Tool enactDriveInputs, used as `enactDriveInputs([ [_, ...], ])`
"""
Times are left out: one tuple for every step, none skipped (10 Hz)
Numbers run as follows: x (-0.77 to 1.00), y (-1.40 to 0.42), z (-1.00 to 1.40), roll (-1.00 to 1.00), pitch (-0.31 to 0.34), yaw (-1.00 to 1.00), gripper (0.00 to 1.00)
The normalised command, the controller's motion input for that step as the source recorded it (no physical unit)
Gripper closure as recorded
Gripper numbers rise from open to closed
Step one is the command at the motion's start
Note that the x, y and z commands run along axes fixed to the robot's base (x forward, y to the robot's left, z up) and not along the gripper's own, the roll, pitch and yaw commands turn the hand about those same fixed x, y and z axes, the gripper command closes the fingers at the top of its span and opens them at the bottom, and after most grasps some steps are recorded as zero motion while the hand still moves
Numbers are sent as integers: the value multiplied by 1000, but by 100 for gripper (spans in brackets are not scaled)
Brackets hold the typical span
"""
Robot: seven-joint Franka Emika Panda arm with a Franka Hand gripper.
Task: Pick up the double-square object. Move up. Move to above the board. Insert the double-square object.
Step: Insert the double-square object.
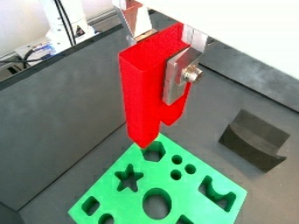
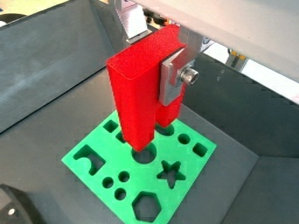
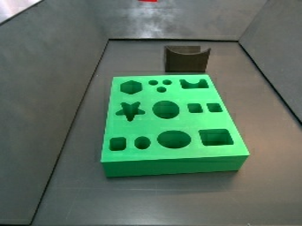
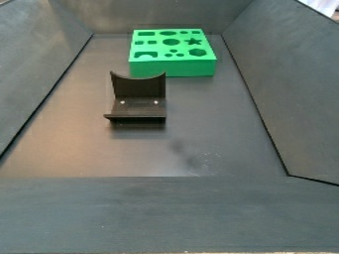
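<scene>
My gripper (image 1: 160, 54) is shut on the double-square object (image 1: 146, 92), a tall red piece held upright between the silver fingers (image 1: 180, 77). Both wrist views show it; in the other one the gripper (image 2: 158, 54) grips the red piece (image 2: 138, 96) the same way. The piece hangs above the green board (image 1: 111, 194), its lower end over the board's holes near one edge (image 2: 100, 162), clear of the surface. In a side view the board (image 3: 177, 163) lies flat on the floor and only a red sliver (image 3: 150, 2) shows at the top edge. The board also shows far back (image 4: 169, 67).
A dark grey block with a curved notch (image 3: 185, 58) stands just behind the board, also seen in a wrist view (image 1: 254, 136) and in a side view (image 4: 137, 99). Sloped dark walls (image 3: 59, 106) enclose the floor.
</scene>
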Motion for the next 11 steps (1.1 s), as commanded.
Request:
enactDriveInputs([
  [71, -157, -46, 0, 0, 6, 100],
  [149, -40, -11, 0, 0, 0, 100],
  [291, -63, -20, 0, 0, -66, 100],
  [420, -46, -34, 0, 0, -154, 100],
  [534, -23, -26, 0, 0, -237, 100],
  [554, 0, -26, 0, 0, -371, 100],
  [603, 63, -117, 9, 27, -483, 100],
  [629, 103, -109, 0, 0, -574, 100],
  [366, 149, -171, 0, -27, -814, 100],
  [286, 151, -200, 0, -29, -877, 100],
  [386, 0, -97, 0, 0, -697, 100],
])
